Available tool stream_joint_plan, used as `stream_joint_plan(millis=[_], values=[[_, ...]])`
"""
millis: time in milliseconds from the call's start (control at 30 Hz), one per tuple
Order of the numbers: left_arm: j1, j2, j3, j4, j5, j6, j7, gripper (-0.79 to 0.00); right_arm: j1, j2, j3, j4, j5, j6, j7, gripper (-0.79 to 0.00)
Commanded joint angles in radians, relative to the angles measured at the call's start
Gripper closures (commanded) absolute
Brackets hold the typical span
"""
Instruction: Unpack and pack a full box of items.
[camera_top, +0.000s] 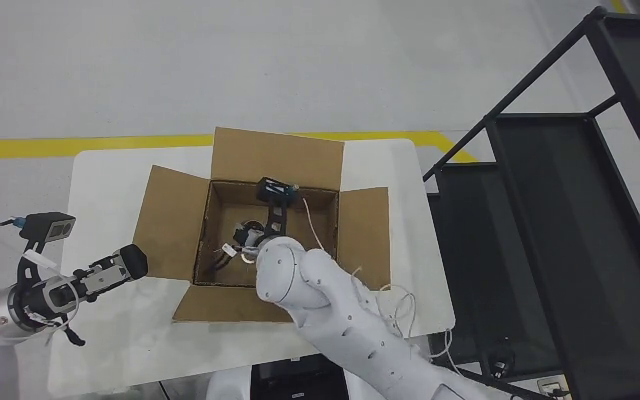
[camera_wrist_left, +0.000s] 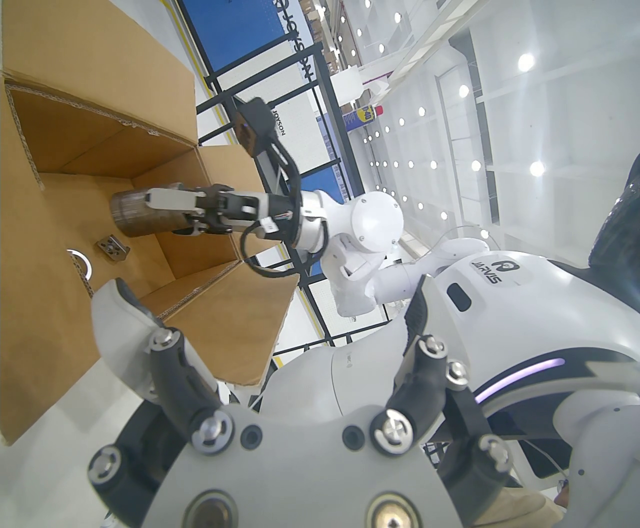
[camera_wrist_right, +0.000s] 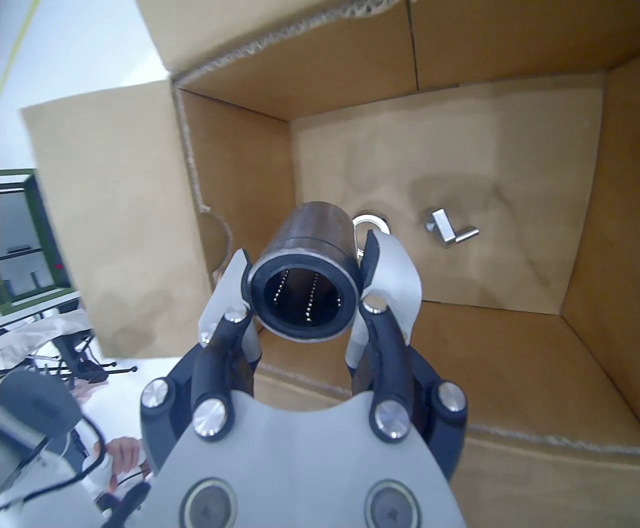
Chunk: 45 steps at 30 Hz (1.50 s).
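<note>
Found bearing (camera_wrist_right: 305, 280) clamped side-on between the fingers of right gripper (camera_wrist_right: 307, 265), open bore turned toward the wrist. Placed it inside box (camera_top: 280, 158), well above the floor. Hanging clear of the cardboard. Noted on the floor beyond it a bracket (camera_wrist_right: 450, 230), L-shaped, lying loose and well apart from the walls. Noted also a ring (camera_wrist_right: 370, 221) half hidden behind the bearing (possibly some other small metal part, too covered to say). Logged all four flaps folded outward. Located left gripper (camera_top: 128, 263) outside the box, over table (camera_top: 110, 190) near the left flap, fingers spread wide with nothing between them.

Progress, as judgement only:
- Cannot settle direction of the bearing, out or in, from this state alone.
- Counted three parts in all, every one within the box walls; far short of a full box.
- Reckon either unpacking close to its end or packing barely begun.
- Either way, take bearing, bracket and ring as left to handle.
- No use for the idle left gripper evident yet.
</note>
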Motion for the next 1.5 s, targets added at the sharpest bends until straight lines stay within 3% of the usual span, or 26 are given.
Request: stream_joint_plan(millis=[0, 267, 433, 833, 1000, 1467], values=[[0.0, 0.0, 0.0, 0.0, 0.0, 0.0, 0.0, -0.785, -0.051, 0.017, 0.035, -0.1, -0.044, -0.029, 0.03, 0.0], [0.0, 0.0, 0.0, 0.0, 0.0, 0.0, 0.0, -0.785, -0.257, 0.056, 0.177, -0.407, -0.172, -0.12, 0.122, 0.0], [0.0, 0.0, 0.0, 0.0, 0.0, 0.0, 0.0, -0.785, -0.361, 0.061, 0.26, -0.514, -0.178, -0.14, 0.141, 0.0], [0.0, 0.0, 0.0, 0.0, 0.0, 0.0, 0.0, -0.785, -0.423, 0.048, 0.494, -0.517, 0.006, -0.025, 0.027, 0.0], [0.0, 0.0, 0.0, 0.0, 0.0, 0.0, 0.0, -0.785, -0.402, 0.051, 0.57, -0.517, 0.109, -0.059, 0.039, 0.0], [0.0, 0.0, 0.0, 0.0, 0.0, 0.0, 0.0, -0.785, -0.406, 0.055, 0.599, -0.517, 0.167, -0.092, 0.045, 0.0]])
